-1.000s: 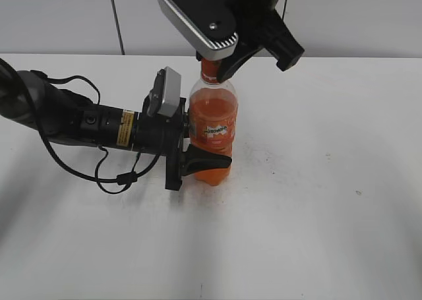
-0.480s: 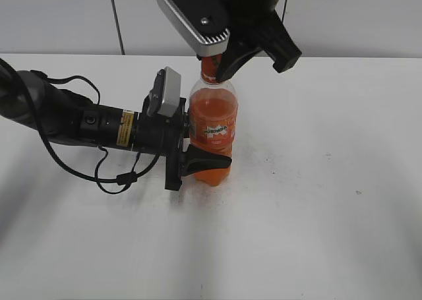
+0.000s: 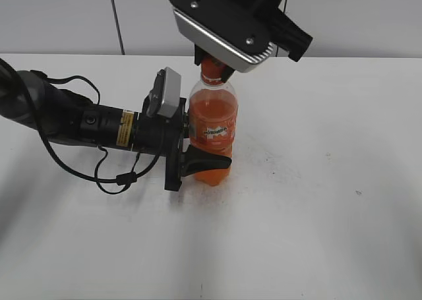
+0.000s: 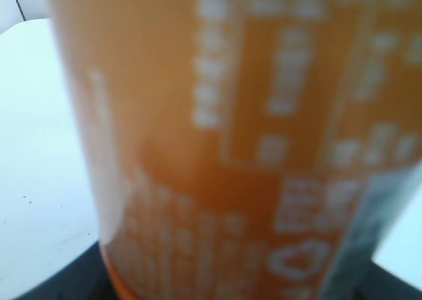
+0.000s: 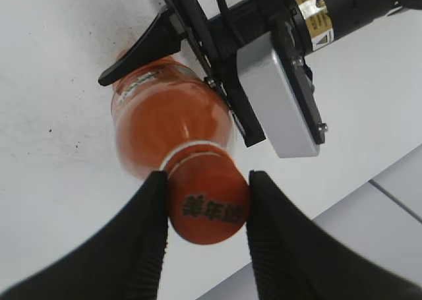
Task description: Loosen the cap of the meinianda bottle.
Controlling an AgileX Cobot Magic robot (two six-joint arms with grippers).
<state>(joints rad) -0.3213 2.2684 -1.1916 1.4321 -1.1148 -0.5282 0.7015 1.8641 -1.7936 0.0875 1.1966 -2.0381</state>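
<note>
On the counter (image 3: 316,234), the meinianda bottle (image 3: 212,132) stands upright, its middle clamped by the left claw (image 3: 198,156). Above it, the right claw (image 5: 204,211) pinches the cap (image 5: 208,206) and has swung around since a moment ago, so the twist looks underway.

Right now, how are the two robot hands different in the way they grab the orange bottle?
The left end effector reaches in sideways and clamps the meinianda bottle around its body. The right end effector comes from above and pinches only the cap. Both are shut on something orange.

A white table (image 3: 316,234) stands before a pale panelled wall (image 3: 59,16).
</note>
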